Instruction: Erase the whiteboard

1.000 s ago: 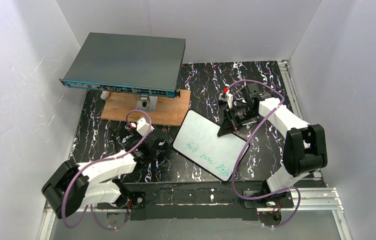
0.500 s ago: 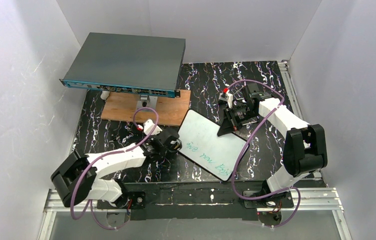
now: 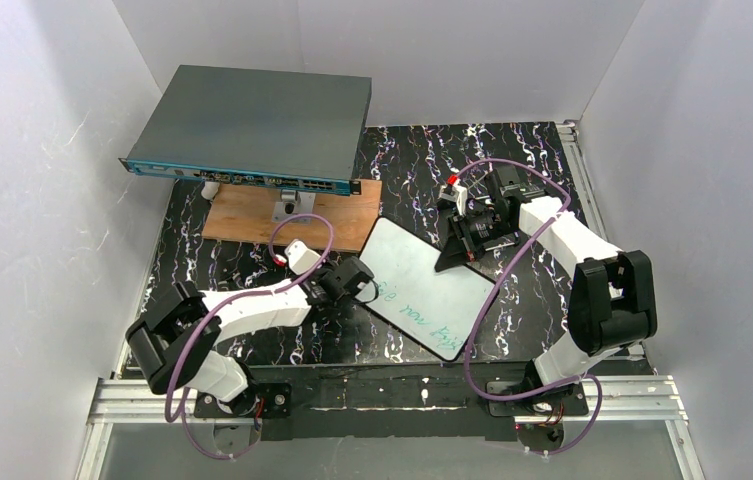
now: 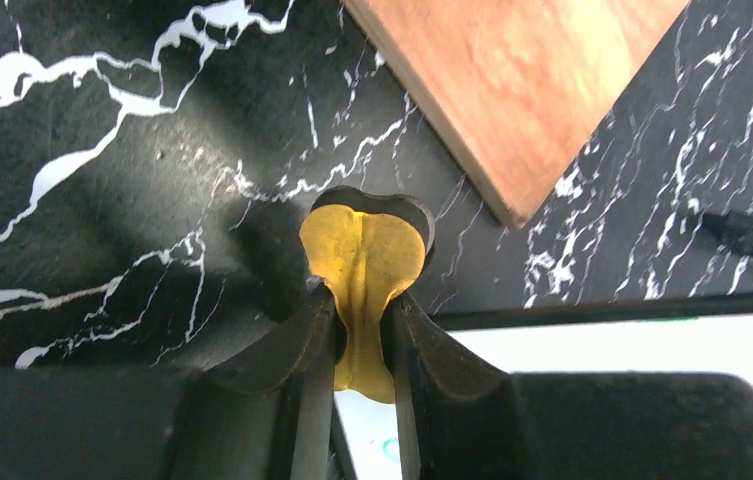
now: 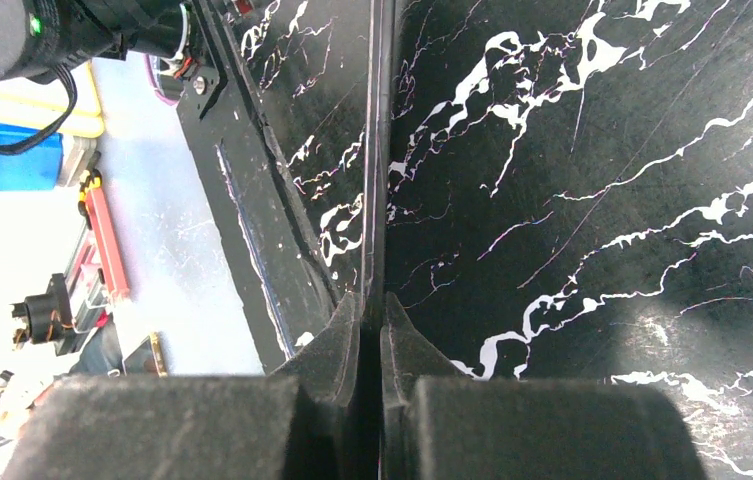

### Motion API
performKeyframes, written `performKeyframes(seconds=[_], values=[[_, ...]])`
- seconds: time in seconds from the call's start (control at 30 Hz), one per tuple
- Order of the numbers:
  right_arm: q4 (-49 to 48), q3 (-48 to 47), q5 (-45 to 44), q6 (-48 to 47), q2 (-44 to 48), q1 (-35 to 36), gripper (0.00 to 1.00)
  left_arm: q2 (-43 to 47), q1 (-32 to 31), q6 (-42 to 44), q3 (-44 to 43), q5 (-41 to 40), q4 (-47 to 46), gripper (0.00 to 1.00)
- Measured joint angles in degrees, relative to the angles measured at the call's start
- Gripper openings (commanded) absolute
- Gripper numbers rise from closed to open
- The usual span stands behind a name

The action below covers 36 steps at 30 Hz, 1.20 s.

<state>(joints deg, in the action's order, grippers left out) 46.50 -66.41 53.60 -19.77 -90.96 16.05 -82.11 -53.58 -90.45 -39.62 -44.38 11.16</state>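
Now left tool (image 4: 362, 312) pinching yellow pad (image 4: 364, 245), right tool (image 5: 372, 315) gripping whiteboard (image 3: 410, 266)

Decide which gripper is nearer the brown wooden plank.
Left. The left gripper lies just off the brown wooden plank's corner; the right gripper is across the small white whiteboard.

Bright even light, blurred wrist foregrounds

— Top view?
— High above the near edge, looking down over the whole table (image 3: 412, 150).
— The wrists?
— Close and low, skimming it (each shares the whiteboard (image 3: 417, 280) with the top view).
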Motion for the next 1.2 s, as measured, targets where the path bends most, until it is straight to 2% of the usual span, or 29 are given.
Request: performKeyframes(seconds=[0.57,1.2], values=[[-0.11,0.22,-1.62,1.46,0.50,-0.28,0.01,-2.93,3.82,2.62,-0.85,1.33,-6.38,0.00],[-0.22,0.22,-2.05,1.60,0.50,-0.57,0.01,-4.66,5.53,3.15,-2.97,2.89,-6.40,0.00]])
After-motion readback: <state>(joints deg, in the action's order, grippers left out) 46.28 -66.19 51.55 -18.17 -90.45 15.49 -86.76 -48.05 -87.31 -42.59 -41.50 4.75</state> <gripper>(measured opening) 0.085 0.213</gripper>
